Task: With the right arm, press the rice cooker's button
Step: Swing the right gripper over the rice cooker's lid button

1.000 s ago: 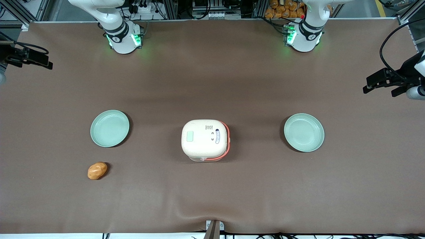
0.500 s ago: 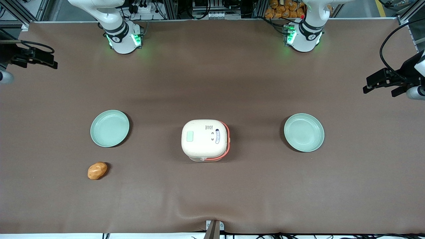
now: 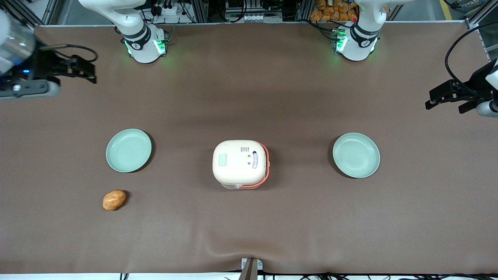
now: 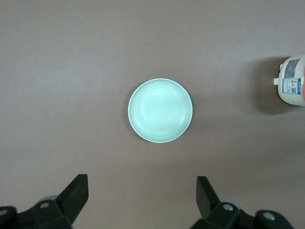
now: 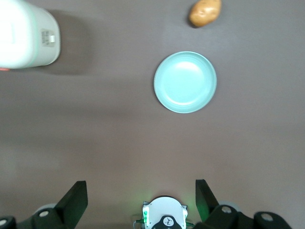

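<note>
The rice cooker stands in the middle of the brown table, cream-white with a coral-orange handle band and its lid shut. A pale green square button sits on the lid. The cooker also shows in the right wrist view and in the left wrist view. My right gripper hangs high above the table toward the working arm's end, farther from the front camera than the cooker and well apart from it. It is open and empty, its fingers spread wide around the gripper's middle.
A pale green plate lies between my gripper and the cooker. A potato lies nearer the front camera than that plate. A second green plate lies toward the parked arm's end. The arm's base shows below my gripper.
My right gripper has moved in from the table's end toward the middle and now shows more fully. The cooker, plates and potato have not moved.
</note>
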Controlling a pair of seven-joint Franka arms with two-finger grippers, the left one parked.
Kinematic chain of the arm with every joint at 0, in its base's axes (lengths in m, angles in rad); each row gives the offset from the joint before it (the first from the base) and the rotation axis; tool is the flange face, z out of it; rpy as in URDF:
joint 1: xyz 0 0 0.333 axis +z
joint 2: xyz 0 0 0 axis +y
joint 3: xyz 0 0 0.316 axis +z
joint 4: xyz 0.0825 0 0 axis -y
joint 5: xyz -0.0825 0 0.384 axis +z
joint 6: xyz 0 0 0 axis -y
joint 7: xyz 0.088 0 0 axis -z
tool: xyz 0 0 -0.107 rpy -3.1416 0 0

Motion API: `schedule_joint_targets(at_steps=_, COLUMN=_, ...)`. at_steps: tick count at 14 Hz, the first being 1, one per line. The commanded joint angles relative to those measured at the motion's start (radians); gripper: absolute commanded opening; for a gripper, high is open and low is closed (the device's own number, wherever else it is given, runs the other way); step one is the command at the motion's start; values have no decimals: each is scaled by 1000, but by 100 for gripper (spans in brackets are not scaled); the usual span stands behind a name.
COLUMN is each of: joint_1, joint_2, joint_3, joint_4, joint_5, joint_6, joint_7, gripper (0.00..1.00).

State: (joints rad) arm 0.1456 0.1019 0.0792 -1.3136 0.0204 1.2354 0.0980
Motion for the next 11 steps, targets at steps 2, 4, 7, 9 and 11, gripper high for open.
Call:
schedule_joint_targets(at_steps=2, joint_1=116, joint_2=61, joint_3=1, joint_4=14, joint_5=4, joint_6=137, joint_7=129, gripper=100)
schedule_joint_targets(at_steps=4, joint_1=159, joint_2=93, joint_3=1, joint_4=14, joint_5=29, joint_6=199, joint_7=193, gripper=100)
schedule_joint_targets(at_steps=7, joint_1=209, joint_2=151, joint_3=1, joint_4=11, joint_5=67, joint_6=266, joint_7=239, gripper=67)
schedule_joint_targets(at_steps=9, joint_1=232, joint_2=185, joint_3=1, joint_4=10, joint_5=70, joint_6=318, joint_7=264, gripper=46)
schedule_joint_targets(at_steps=11, joint_1=255, joint_2=222, joint_3=-1, joint_4=10, joint_5=69, joint_6=386, joint_7=263, gripper=34)
